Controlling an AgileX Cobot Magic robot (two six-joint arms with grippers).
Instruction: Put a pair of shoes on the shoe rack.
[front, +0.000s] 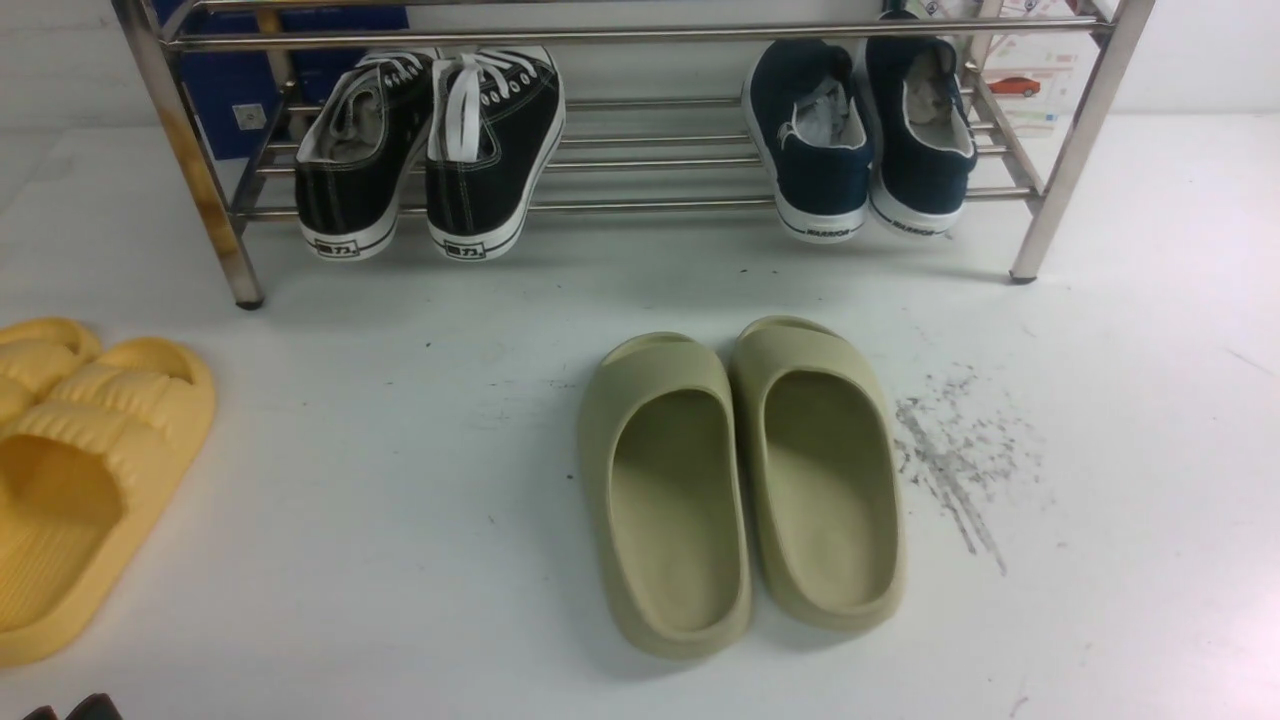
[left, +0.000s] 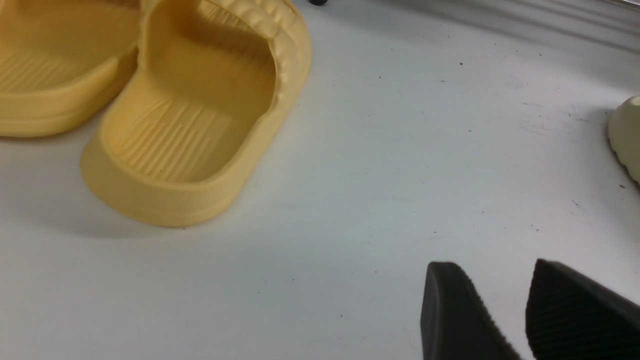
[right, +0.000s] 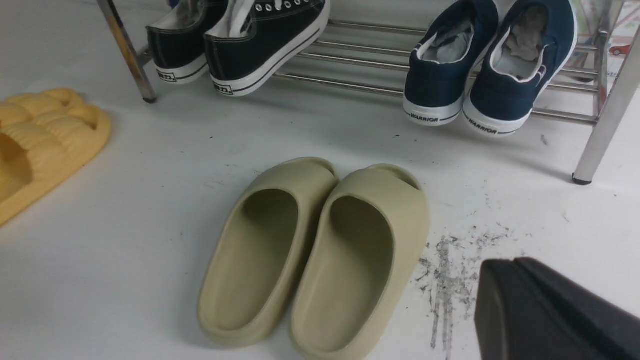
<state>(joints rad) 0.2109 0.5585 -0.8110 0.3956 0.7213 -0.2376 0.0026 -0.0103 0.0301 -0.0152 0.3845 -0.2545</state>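
Front view: the pair of shoes (front: 862, 135) sits on the right of the shoe rack (front: 640, 160)'s lower shelf, beside black sneakers (front: 430, 150).

Left wrist: left end effector (left: 505, 310) spread, empty.

Right wrist: right end effector (right: 545, 310) pressed together, empty, near olive slides (right: 315, 250).

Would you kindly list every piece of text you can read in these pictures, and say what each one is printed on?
"WARRIOR": heel strip of each navy shoe.
Heel labels on the black sneakers: blurred, unreadable.
Print on the paper with a red car behind the rack: too small to read.
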